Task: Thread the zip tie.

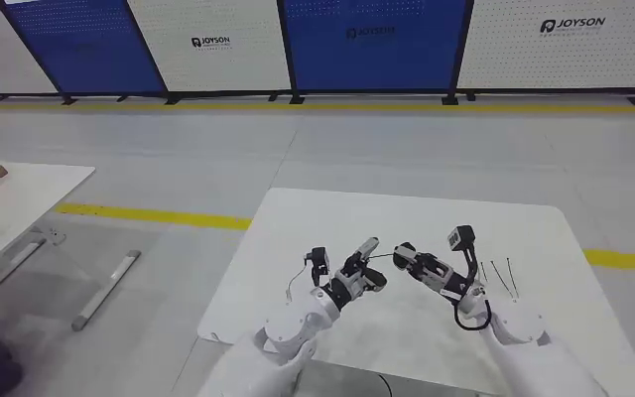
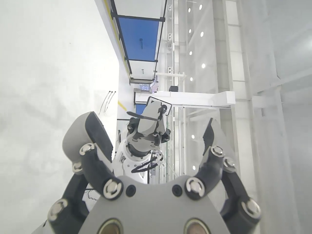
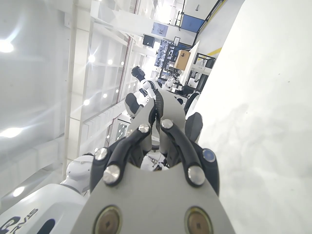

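1. White table [image 1: 298, 258], centre of the top view.
2. Second white table [image 1: 35, 194] at 9 o'clock.
3. Grey bar [image 1: 104, 291] on the floor at 8 o'clock.
4. Yellow floor line [image 1: 149, 214] between them.
5. Blue and white partition panels [image 1: 372, 45] at 12 o'clock.

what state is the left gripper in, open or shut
Open. In its wrist view the left gripper has its fingers spread wide apart, with a clear gap between them.

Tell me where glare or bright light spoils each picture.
Top view: even light, no glare on the table. Left wrist view: the table washes out near white; the zip tie shows dark against it. Right wrist view: ceiling lamps throw star-shaped flares.
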Available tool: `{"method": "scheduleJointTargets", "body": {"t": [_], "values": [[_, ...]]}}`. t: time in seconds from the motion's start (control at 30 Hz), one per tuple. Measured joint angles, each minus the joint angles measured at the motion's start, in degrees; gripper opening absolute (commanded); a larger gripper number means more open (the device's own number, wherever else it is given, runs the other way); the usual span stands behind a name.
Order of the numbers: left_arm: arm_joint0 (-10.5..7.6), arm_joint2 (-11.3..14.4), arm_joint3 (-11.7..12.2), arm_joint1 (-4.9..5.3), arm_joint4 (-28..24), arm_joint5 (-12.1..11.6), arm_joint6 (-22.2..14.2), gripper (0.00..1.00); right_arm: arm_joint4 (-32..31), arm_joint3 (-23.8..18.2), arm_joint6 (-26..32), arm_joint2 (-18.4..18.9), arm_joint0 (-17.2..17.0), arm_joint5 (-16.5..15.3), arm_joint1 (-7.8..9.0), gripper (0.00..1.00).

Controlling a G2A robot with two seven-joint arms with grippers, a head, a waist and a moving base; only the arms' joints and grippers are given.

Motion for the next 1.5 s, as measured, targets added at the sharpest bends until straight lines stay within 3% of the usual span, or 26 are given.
{"method": "scheduleJointTargets", "body": {"t": [0.07,0.1,0.17,0.23,0.3,0.33,0.37,0.47,0.5,1.13,1.17,1.2,1.23,1.27,1.3,1.5], "values": [[-0.10,0.04,0.58,-0.04,0.21,-1.66,-0.74,0.99,0.00,0.00,0.00,0.00,0.00,0.00,0.00,0.00],[-0.13,0.05,0.91,-0.04,0.54,-2.24,-1.02,0.93,0.00,0.00,0.00,0.00,0.00,0.00,0.00,0.00],[-0.13,0.02,1.20,-0.06,0.68,-2.68,-1.07,0.48,0.00,0.00,0.00,0.00,0.00,0.00,0.00,0.00],[-0.16,-0.12,1.48,-0.10,0.59,-3.05,-0.87,0.40,0.00,0.00,0.00,0.00,0.00,0.00,0.00,0.00],[-0.21,-0.26,1.70,-0.13,0.68,-3.34,-0.64,0.24,0.00,0.00,0.00,0.00,0.00,0.00,0.00,0.00],[-0.22,-0.28,1.81,-0.14,0.94,-3.49,-0.46,0.24,0.00,0.00,0.00,0.00,0.00,0.00,0.00,0.00],[-0.21,-0.26,1.90,-0.16,1.26,-3.61,-0.29,0.14,0.00,0.00,0.00,0.00,0.00,0.00,0.00,0.00],[-0.22,0.00,2.19,-0.22,2.18,-3.75,0.03,0.11,0.00,0.00,0.00,0.00,0.00,0.00,0.00,0.00],[-0.27,0.10,2.29,-0.23,2.41,-3.48,0.03,0.00,0.00,0.00,0.00,0.00,0.00,0.00,0.00,0.00],[-0.57,0.24,2.81,-0.50,4.47,-3.91,0.67,0.00,0.00,0.00,0.00,0.00,0.00,0.00,0.00,0.00],[-0.54,0.25,2.80,-0.50,4.78,-3.98,0.83,0.00,0.00,0.00,0.00,0.00,0.00,0.00,0.00,0.15],[-0.49,0.29,2.76,-0.51,5.12,-4.03,0.97,0.00,-0.08,-0.14,-0.19,0.00,-0.11,0.10,-0.01,0.43],[-0.45,0.32,2.74,-0.52,5.36,-4.03,1.00,0.00,-0.31,-0.45,-0.54,0.03,-0.32,0.35,-0.02,0.52],[-0.41,0.35,2.71,-0.52,5.57,-4.02,1.00,0.00,-0.60,-0.84,-0.80,0.10,-0.52,0.68,-0.02,0.85],[-0.36,0.37,2.65,-0.52,5.77,-4.00,1.00,0.00,-0.97,-1.31,-0.96,0.29,-0.76,1.07,-0.01,1.00],[-0.18,0.31,2.34,-0.50,6.47,-2.94,0.73,0.00,-1.09,-2.69,-0.57,1.70,-1.69,2.01,0.12,1.00]]}}
